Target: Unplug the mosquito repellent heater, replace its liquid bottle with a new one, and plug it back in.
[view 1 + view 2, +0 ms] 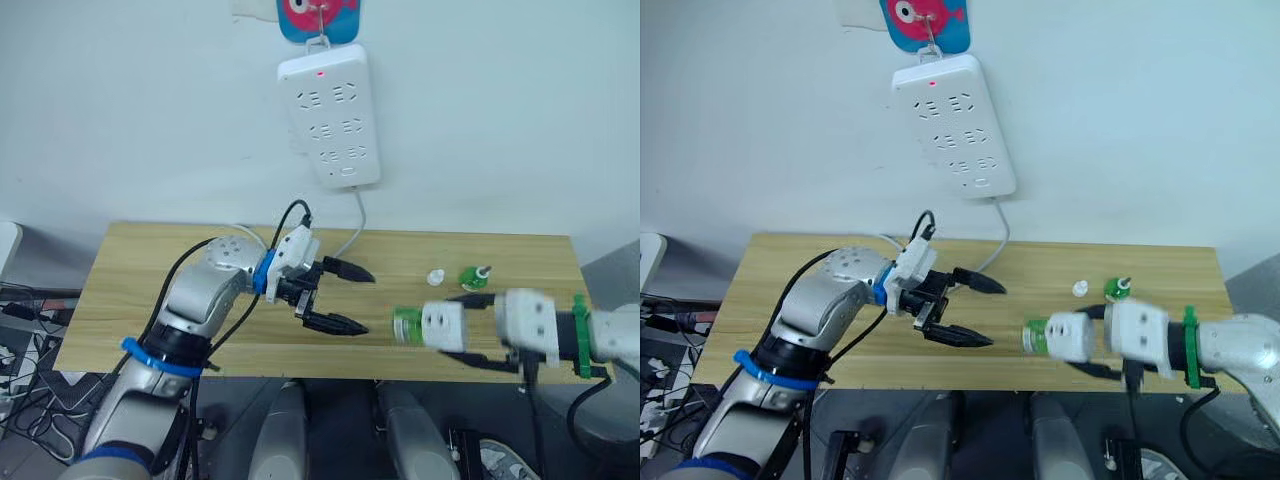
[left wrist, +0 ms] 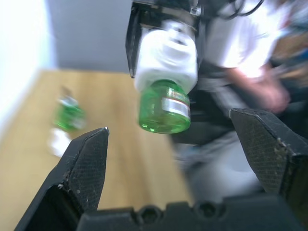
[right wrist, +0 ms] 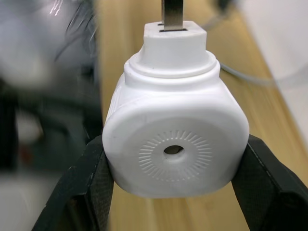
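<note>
Right wrist view: the mosquito repellent heater [image 3: 175, 144] is clamped between the right gripper's [image 3: 175, 187] two fingers, plug prongs pointing away. A green bottle [image 1: 407, 324] is seated in the heater, held above the wooden table [image 1: 150, 290]. The left gripper [image 1: 335, 297] is spread wide, empty, facing it. The wick bottle [image 1: 474, 277] and a white cap [image 1: 435, 277] rest on the table.

Long white plastic power strip [image 1: 330, 120] hanging tilted on the pale wall at twelve o'clock, red light lit, blue-and-pink hanger [image 1: 318, 18] above, light wooden table [image 1: 130, 290] below, tangled cables [image 1: 15, 400] at eight o'clock
</note>
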